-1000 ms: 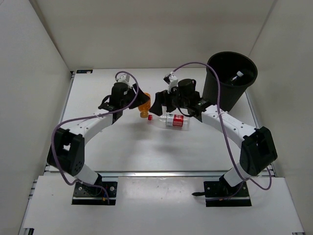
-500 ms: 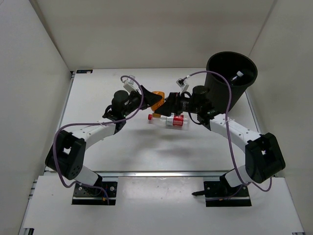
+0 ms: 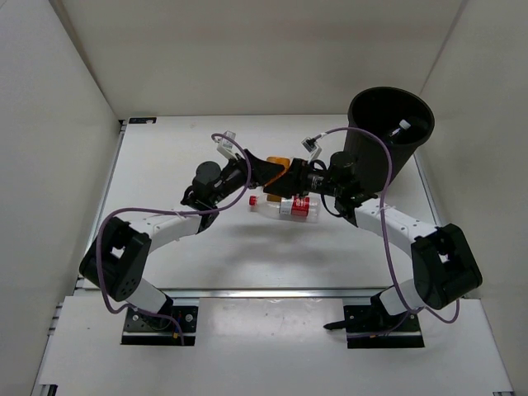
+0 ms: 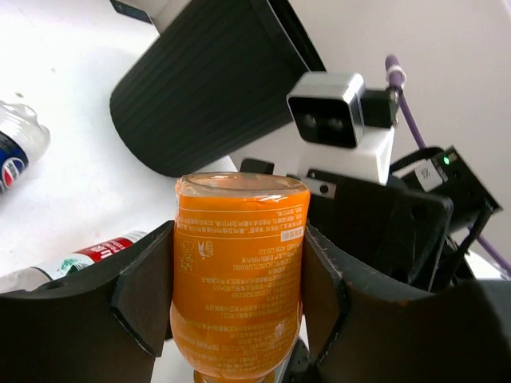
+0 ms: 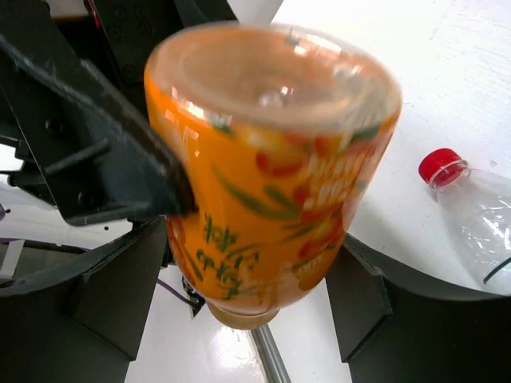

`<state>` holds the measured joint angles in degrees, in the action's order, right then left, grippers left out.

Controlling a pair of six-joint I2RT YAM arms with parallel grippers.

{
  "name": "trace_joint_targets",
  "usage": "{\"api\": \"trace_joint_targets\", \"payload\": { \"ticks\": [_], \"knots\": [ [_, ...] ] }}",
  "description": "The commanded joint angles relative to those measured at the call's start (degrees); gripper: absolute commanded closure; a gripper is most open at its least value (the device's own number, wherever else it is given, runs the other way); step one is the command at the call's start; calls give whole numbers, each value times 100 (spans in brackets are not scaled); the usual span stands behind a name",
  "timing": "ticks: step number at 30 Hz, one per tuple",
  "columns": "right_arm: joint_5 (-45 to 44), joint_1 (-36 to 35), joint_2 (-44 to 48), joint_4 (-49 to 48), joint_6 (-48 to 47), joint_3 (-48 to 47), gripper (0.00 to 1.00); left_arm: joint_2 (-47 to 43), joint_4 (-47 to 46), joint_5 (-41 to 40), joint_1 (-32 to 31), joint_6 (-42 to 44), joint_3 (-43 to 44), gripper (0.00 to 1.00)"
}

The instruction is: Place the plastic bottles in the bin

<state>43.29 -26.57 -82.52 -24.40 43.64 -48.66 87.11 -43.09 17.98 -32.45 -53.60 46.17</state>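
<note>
L claw [image 4: 237, 275]: clamped tight on 1 orange bottle [image 5: 271, 159], held in the air over mid table [image 3: 157, 165], near the black bin [image 3: 388, 165]. R claw [image 5: 243, 303]: 2 fingers either side of that same bottle, its base toward my R cam; can't tell if they press it. 1 clear bottle w/ red label [image 3: 289, 206] lies on its side on the table under both claws. 1 bottle w/ dark blue label [image 4: 16, 148] lies on the table, seen only by L cam. Black bin: 1, upright, far R corner. Bottles in sight: 4, counting 1 in the bin.
</note>
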Motion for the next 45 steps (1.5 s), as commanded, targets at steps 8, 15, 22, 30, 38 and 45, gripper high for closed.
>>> {"api": "trace_joint_targets", "payload": {
  "ticks": [8,15,22,30,38,45],
  "knots": [
    [-268,266,579,-733,32,77,61,-335,178,259,-130,263,-161,49],
    [-303,64,509,-399,-137,6,85,-265,783,233,-140,482,164,20],
    [-356,257,711,-179,-206,59,99,-467,2585,-408,-192,1597,919,1],
    [-627,1082,1229,1041,-873,-248,100,-1616,3265,-341,625,1661,456,2],
    [-1110,2435,1529,2964,-2007,-2039,100,-2699,4307,-730,802,2133,-4,2],
    [-2228,3718,590,4242,-2430,-3306,97,-2209,5862,-1393,890,2608,522,2]
  ]
}}
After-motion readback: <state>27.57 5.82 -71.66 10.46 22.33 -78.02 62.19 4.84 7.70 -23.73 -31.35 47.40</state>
